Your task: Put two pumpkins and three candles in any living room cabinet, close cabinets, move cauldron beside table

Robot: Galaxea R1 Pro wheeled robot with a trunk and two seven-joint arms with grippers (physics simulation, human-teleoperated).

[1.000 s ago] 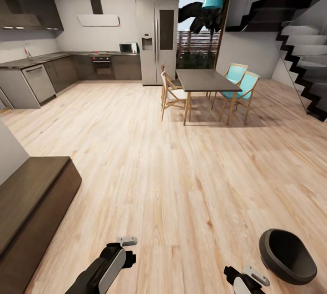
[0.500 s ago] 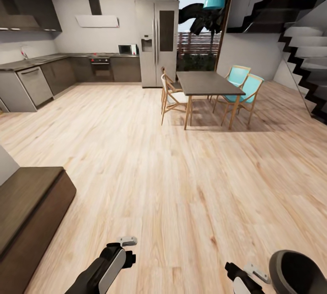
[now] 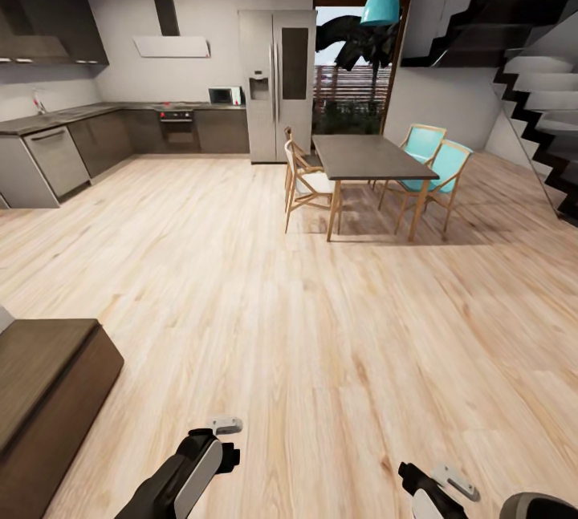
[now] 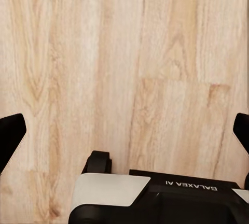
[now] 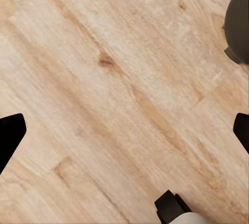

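Observation:
A sliver of the black cauldron [image 3: 547, 506] shows on the floor at the bottom right corner of the head view, just right of my right arm; its dark side [image 5: 240, 19] also appears in the right wrist view. The dark-brown cabinet [image 3: 40, 379] stands at the lower left, its end and top in view. My left gripper [image 4: 124, 136] and right gripper [image 5: 124, 130] hang open over bare wood floor, holding nothing. The pumpkins, the candles and the living room table are out of view.
Ahead lies a wide stretch of wood floor [image 3: 265, 302]. Beyond it stand a dining table [image 3: 365, 158] with chairs, a fridge [image 3: 277, 74], kitchen counters [image 3: 56, 142] at the left and a staircase [image 3: 538, 102] at the right.
The whole picture has shifted: the camera has moved forward, so the cauldron and cabinet slide toward the bottom edge. Both arms keep their pose in the view.

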